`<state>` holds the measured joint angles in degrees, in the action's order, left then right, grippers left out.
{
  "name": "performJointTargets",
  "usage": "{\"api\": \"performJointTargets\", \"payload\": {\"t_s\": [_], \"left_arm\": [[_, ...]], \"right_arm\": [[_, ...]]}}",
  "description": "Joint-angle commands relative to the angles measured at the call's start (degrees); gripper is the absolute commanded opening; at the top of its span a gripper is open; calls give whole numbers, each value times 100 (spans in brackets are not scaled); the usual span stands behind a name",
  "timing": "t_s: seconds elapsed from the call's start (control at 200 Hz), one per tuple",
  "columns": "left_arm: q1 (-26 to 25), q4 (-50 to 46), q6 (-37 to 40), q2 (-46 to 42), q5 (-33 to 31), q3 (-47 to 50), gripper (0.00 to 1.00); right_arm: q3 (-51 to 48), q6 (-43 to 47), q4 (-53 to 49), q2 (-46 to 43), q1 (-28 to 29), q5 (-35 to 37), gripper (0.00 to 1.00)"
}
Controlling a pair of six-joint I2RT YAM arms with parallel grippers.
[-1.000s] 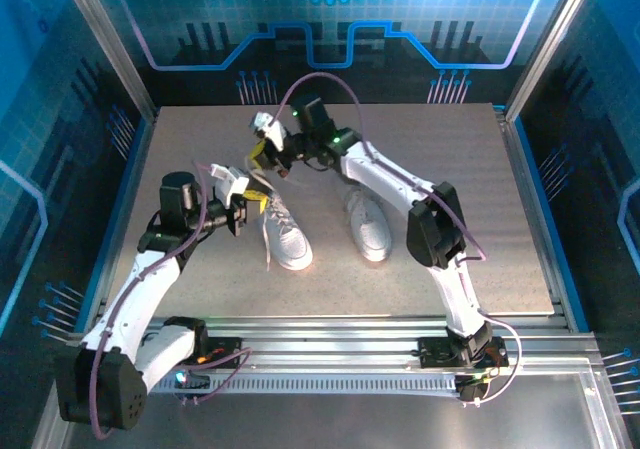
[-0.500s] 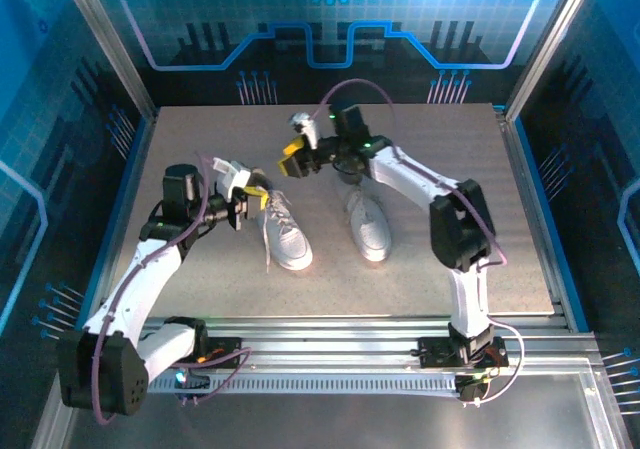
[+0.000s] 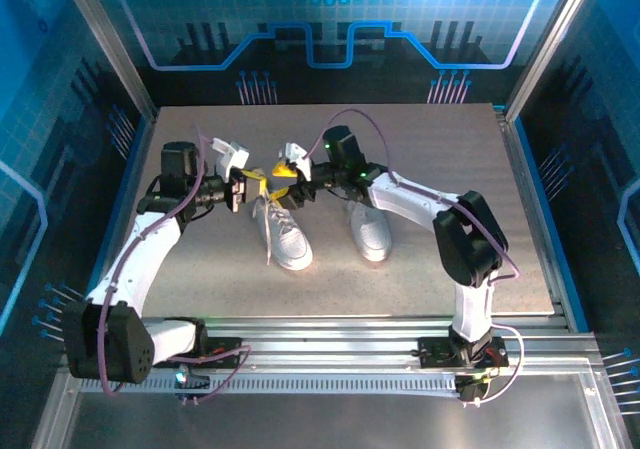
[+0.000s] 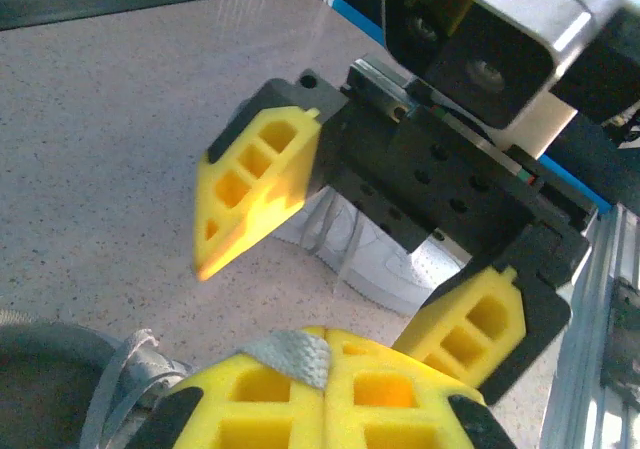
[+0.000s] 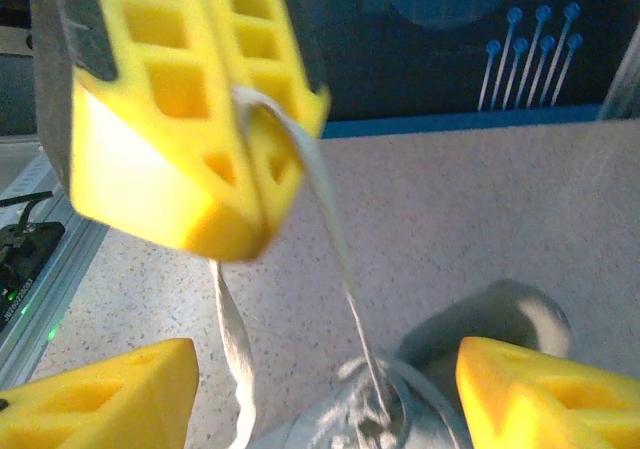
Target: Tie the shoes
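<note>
Two white sneakers lie side by side mid-table, the left shoe (image 3: 286, 239) and the right shoe (image 3: 369, 231). My left gripper (image 3: 256, 182) hovers just behind the left shoe's opening, shut on a white lace (image 4: 291, 355) that runs taut down to that shoe (image 5: 400, 414). My right gripper (image 3: 285, 173) is open and faces the left one closely. In the right wrist view its yellow fingers (image 5: 110, 394) stand wide apart below the left gripper's shut pads (image 5: 190, 99), with the held lace (image 5: 335, 239) passing between them. A second lace (image 5: 235, 354) hangs loose beside it.
The loose lace end (image 3: 268, 251) trails along the left shoe's left side. The grey table (image 3: 200, 259) is ringed by a metal frame and blue walls. Aluminium rails (image 3: 340, 329) run along the near edge by the arm bases.
My right gripper has swung from the back of the table down and forward to just beside the left gripper. The left gripper has lifted the lace slightly backward.
</note>
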<state>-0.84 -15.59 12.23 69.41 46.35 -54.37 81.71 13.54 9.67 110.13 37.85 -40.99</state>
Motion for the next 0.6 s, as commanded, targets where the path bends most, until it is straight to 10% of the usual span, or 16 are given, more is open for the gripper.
{"api": "performJointTargets", "payload": {"t_s": [0.0,0.17,0.32,0.44,0.595], "left_arm": [[70,-349,236,87,340,-288,0],[84,-351,237,180,312,-337,0],[84,-325,225,220,261,-377,0],[102,-455,320,223,228,-441,0],[268,-234,151,20,182,-294,29]], "right_arm": [[408,329,210,296,83,-181,70],[805,166,118,583,187,-345,66],[804,-49,110,596,209,-250,17],[646,-141,240,503,187,-386,0],[464,-139,199,354,108,-585,0]]}}
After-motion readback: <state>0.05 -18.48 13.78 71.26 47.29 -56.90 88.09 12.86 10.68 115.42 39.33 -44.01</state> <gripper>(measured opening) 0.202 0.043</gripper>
